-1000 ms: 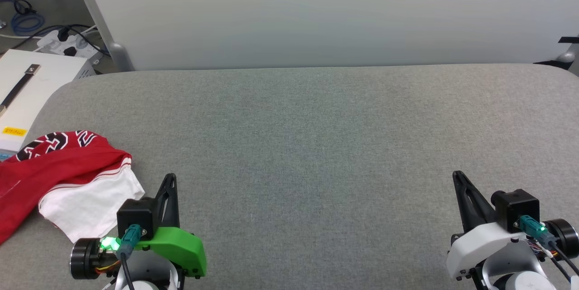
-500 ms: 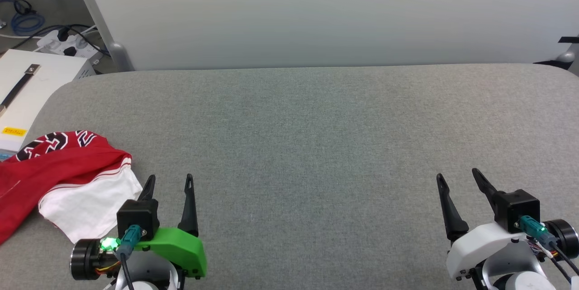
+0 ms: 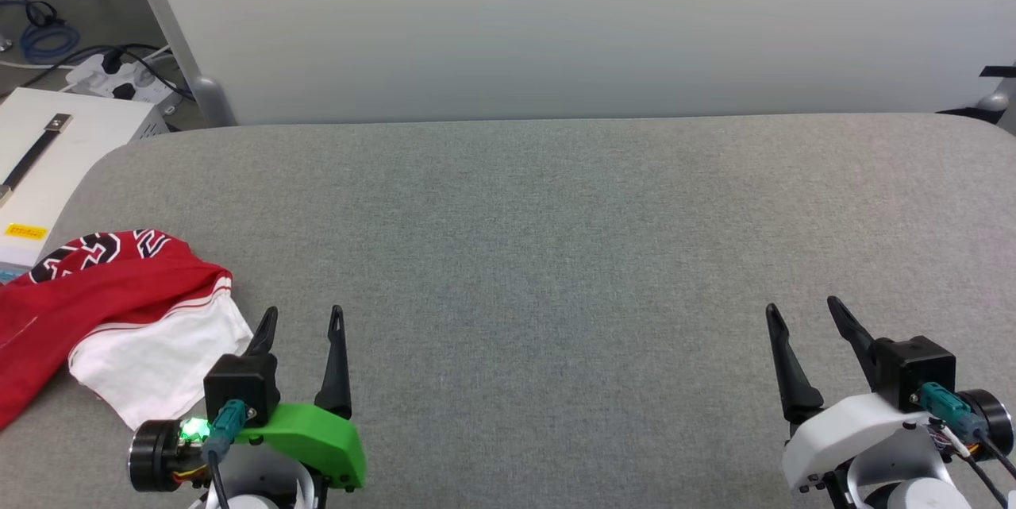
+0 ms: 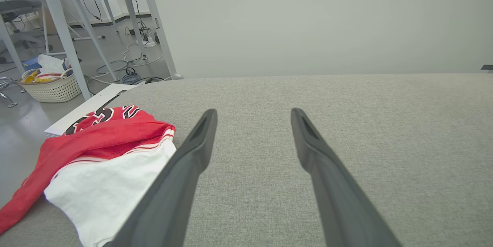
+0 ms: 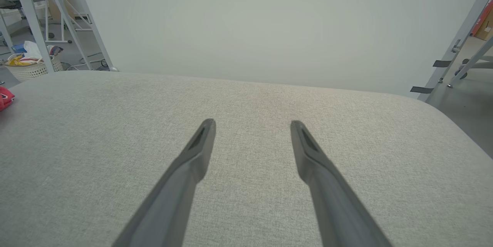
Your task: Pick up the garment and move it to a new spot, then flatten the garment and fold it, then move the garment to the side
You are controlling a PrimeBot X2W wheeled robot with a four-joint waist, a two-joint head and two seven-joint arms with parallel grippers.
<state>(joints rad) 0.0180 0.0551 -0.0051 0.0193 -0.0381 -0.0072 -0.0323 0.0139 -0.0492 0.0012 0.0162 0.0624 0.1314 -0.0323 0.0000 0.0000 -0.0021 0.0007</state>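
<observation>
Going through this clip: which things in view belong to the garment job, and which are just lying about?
Belongs to the job:
- garment, crumpled at the grey surface's left edge
- left gripper, open, beside it
- right gripper, open

Just lying about:
- white box
- power strip with cables on the floor
- laundry basket

Grey fabric table [image 3: 556, 215]; crumpled garment [image 3: 119, 291] at left edge, perhaps overhanging.

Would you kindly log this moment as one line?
shirt: crumpled, far left, not held | left end effector: open, empty, beside shirt | right end effector: open, empty
</observation>
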